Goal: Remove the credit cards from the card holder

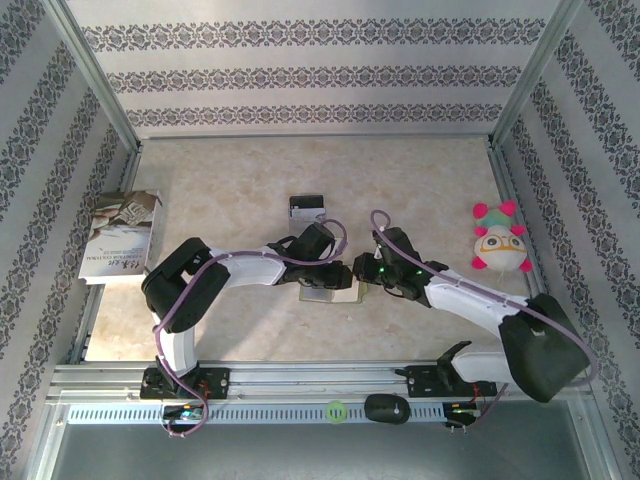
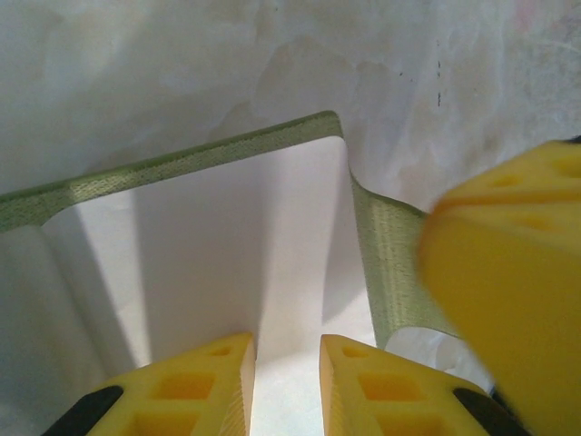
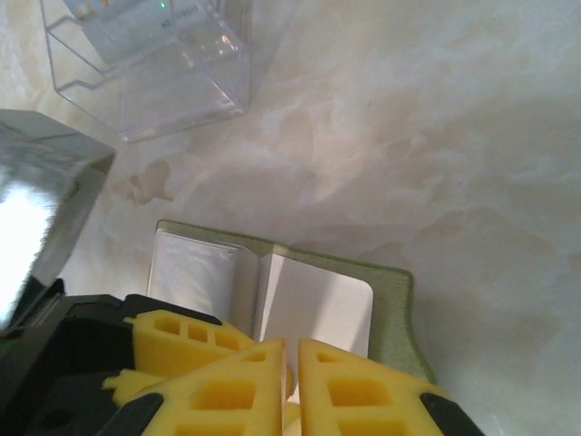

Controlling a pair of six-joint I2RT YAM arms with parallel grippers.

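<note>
So the card holder (image 1: pixel 330 293) is lying open, inner faces up, around the middle of the desk (image 1: pixel 230 170), and both arms are meeting right on top of it. In the left wrist view the left jaws are standing a narrow gap apart with their tips at the pale pocket face. Nothing is showing between them, and I can't tell if they're pinning it down or just hovering. The right jaws are closed down to a thin slit in the air above the holder's pale inner face. Whether a card is actually getting pinched in there, I can't tell.

My take on the step: this is about getting the cards out. The left side should be pressing the holder flat while the right is moving quickly above it. Lifting a card risks the whole wallet coming up too.

Writing: the booklet (image 1: pixel 120 235) at the left edge is printed, and the clear box (image 3: pixel 150 82) beyond the holder is carrying a label, but both are too small or blurred to read, so no brand I can give you.
</note>
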